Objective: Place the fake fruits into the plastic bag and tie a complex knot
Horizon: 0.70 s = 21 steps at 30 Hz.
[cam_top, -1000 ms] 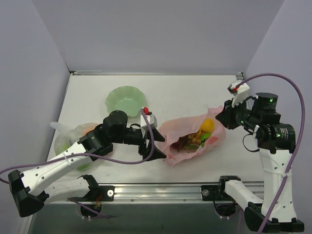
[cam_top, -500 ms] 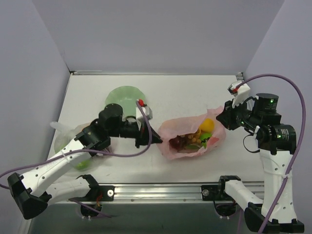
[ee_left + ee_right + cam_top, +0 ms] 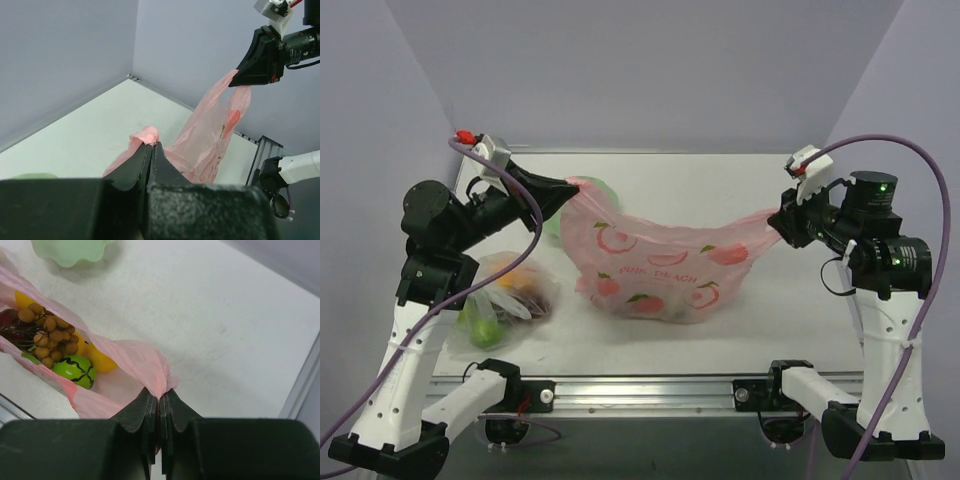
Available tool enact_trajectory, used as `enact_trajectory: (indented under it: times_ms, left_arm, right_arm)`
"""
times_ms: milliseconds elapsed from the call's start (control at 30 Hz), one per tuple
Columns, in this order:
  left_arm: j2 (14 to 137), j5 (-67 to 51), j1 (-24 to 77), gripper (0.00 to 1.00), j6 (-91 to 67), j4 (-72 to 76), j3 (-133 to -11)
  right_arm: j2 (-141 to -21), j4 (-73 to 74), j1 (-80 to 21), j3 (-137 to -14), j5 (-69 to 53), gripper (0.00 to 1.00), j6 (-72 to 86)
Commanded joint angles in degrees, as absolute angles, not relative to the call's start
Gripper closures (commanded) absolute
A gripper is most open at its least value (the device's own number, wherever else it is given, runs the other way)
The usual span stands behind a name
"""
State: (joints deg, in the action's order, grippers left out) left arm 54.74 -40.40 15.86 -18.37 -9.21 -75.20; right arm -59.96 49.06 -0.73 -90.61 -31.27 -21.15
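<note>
Left tool [image 3: 570, 187] is pressed together on one bunched handle of the plastic bag [image 3: 660, 262], held high over the far left of the table [image 3: 720, 180]. On my left wrist view the fingertips [image 3: 151, 146] pinch a crumpled pink tuft, and the film runs from there across to the other arm. My right tool [image 3: 778, 228] is likewise clamped on the opposite handle at the right side; its own camera shows the jaws closed on gathered pink plastic [image 3: 159, 390].

Between the two grips the bag hangs stretched like a hammock, sagging low in the middle. I cannot tell whether its belly touches the table. Inside it I see the brown grape bunch [image 3: 50, 335], the green round fruit [image 3: 75, 371] and the yellow-orange citrus [image 3: 102, 362] lying together.

A clear bag [image 3: 510, 300] of fruit sits on the table near the left arm, and a green bowl [image 3: 72, 250] stands beyond the pink bag.
</note>
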Motion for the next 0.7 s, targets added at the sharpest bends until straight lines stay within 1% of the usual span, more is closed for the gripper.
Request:
enact_trajectory:
  times_ms: [0, 67, 233, 367, 533, 633, 667]
  left_arm:
    - [53.0, -35.0, 15.5, 1.00, -18.4, -11.5, -70.0]
    - [52.2, -32.6, 15.5, 1.00, -18.5, -11.6, -67.3]
    - [52.1, -30.1, 14.9, 1.00, -13.1, -14.0, -66.3]
    - [52.1, -30.2, 14.1, 1.00, -10.3, -15.8, -67.8]
    - [51.9, -23.6, 13.9, 1.00, -6.2, -19.4, -69.9]
    - [51.4, -26.4, 13.9, 1.00, -4.1, -19.5, -70.0]
    - [51.4, -28.6, 13.9, 0.97, -3.5, -19.8, -70.7]
  right_arm:
    - [-61.2, 44.6, -0.5, -85.3, -33.7, 1.00, -23.0]
    - [-61.8, 43.5, -0.6, -83.5, -34.4, 1.00, -22.1]
    - [-62.2, 41.8, -1.8, -83.7, -35.5, 1.00, -19.1]
    - [-62.1, 41.9, -1.8, -86.9, -35.9, 1.00, -17.7]
    - [-61.4, 42.0, -2.0, -88.7, -36.9, 1.00, -17.4]
    - [-60.7, 42.0, -3.2, -86.3, -36.9, 1.00, -17.4]
    - [-60.5, 42.0, -3.6, -85.7, -36.9, 1.00, -17.3]
